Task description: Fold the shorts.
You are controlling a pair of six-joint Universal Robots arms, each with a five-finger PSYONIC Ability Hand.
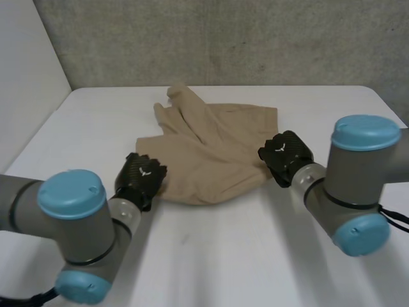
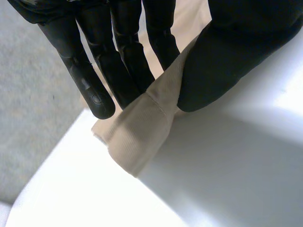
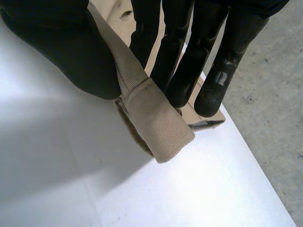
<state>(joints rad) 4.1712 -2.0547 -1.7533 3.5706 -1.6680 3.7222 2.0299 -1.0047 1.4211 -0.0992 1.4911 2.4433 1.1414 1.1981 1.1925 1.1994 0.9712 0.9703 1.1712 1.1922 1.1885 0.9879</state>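
**Two robot hands pinch tan shorts at opposite sides**

The tan shorts (image 1: 214, 150) lie rumpled in the middle of the white table (image 1: 255, 256), with a bunched fold of cloth pointing toward the far edge. The left hand (image 1: 142, 174) is at the shorts' near left corner. Seen from its wrist, its straight fingers (image 2: 94, 71) and thumb (image 2: 227, 61) pinch a hemmed edge between them, and a folded corner pokes out past the fingertips. The right hand (image 1: 285, 153) is at the shorts' right edge. There its fingers (image 3: 189, 61) and thumb (image 3: 71, 52) clamp a doubled-over hem in the same way. Both grey arms, capped in light blue, reach in from the near side. A grey concrete wall (image 1: 223, 38) stands behind the table.
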